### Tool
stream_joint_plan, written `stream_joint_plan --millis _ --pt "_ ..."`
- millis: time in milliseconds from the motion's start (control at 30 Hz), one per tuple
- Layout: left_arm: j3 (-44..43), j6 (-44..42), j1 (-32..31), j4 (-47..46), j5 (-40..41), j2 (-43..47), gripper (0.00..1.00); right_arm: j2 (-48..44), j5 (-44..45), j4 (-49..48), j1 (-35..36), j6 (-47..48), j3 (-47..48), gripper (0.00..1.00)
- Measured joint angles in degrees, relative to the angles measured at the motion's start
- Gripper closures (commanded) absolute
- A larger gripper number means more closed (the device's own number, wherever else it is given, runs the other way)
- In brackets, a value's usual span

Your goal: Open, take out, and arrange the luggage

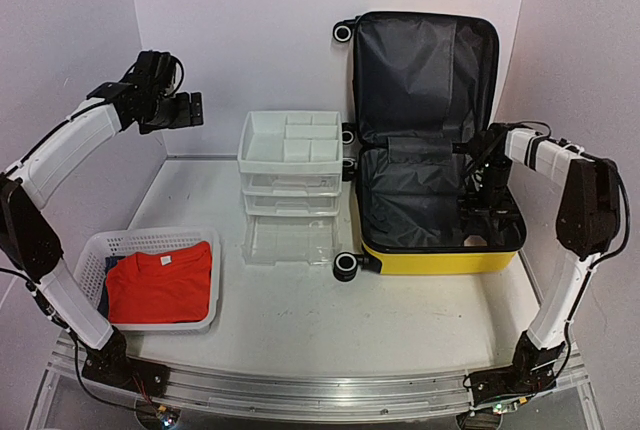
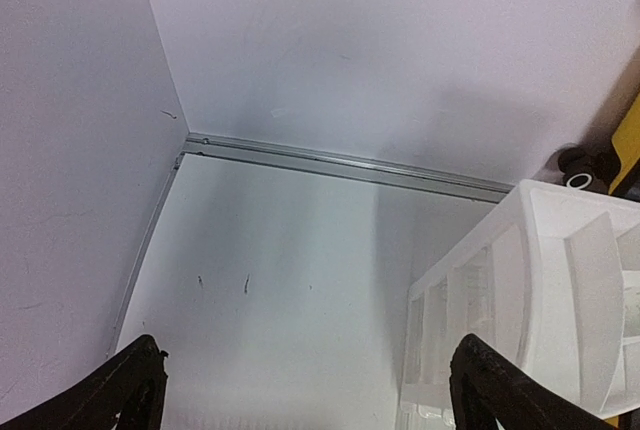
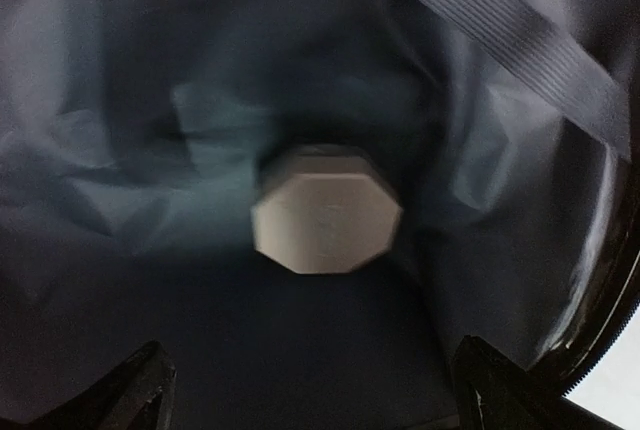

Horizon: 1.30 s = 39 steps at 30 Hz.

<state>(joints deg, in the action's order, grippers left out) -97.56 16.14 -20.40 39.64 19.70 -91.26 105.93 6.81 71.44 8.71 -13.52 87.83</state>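
The suitcase (image 1: 440,220) sits at the far right of the table (image 1: 300,320), already open. Its lid (image 1: 425,70) stands up against the back wall (image 1: 250,30) and the yellow shell lies flat, so the opening step looks done. Taking out seems to be the step in hand. The right gripper (image 1: 478,205) reaches down into the lower half near its right side. In its wrist view the jaws are spread wide and hold nothing, with a pale eight-sided cap (image 3: 325,212) on the lining (image 3: 120,150) straight ahead. That view is blurred, so I cannot tell what the cap belongs to, but that item at least is left to lift out and place. The left gripper (image 1: 190,110) hangs high at the far left, well apart from everything, its jaws wide and empty too. A red shirt (image 1: 160,285) lies in the white basket (image 1: 92,260) at the near left; whether it came from the case the pictures do not say. The drawer unit (image 1: 290,165) stands just beside the suitcase's left edge. The shell is hard, glossy plastic with a black zipper band and round black-and-white wheels (image 1: 346,266). The lining is thin, crinkled grey fabric crossed by a ribbed strap (image 3: 520,35). The basket is stiff mesh, the shirt is soft cloth, and the drawers are smooth white plastic with boxy dividers on top.
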Motion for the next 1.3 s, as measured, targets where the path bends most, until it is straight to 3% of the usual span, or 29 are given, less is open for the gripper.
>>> stream_joint_plan --millis 400,533,667,833,933,1100,1300 --pt "-1.9 1.9 0.7 2.4 -1.6 -3.0 0.02 9.3 -0.1 2.2 -1.2 -3.7 0.5 0.06" --pt "-1.9 2.6 0.7 2.6 -3.0 -2.9 0.02 11.6 1.4 0.6 -1.2 -3.9 0.7 0.13" --pt "-1.9 3.7 0.7 2.6 -4.1 -2.1 0.02 13.4 2.1 -1.6 -1.2 -3.9 0.7 0.26" --pt "-1.8 5.2 0.7 3.0 -5.3 0.3 0.03 13.8 2.6 -3.3 -1.2 -2.9 0.7 0.53" --pt "-1.7 6.4 0.7 3.0 -6.8 2.2 0.04 13.6 2.6 -3.4 -1.2 -2.2 0.7 0.6" --pt "-1.7 7.9 0.7 3.0 -10.6 4.7 0.05 8.9 0.7 -4.1 -1.2 -0.6 -1.0 0.65" --pt "0.7 9.2 0.7 2.9 -15.1 7.9 0.03 -7.1 -3.5 -4.3 -1.2 0.8 -1.8 0.65"
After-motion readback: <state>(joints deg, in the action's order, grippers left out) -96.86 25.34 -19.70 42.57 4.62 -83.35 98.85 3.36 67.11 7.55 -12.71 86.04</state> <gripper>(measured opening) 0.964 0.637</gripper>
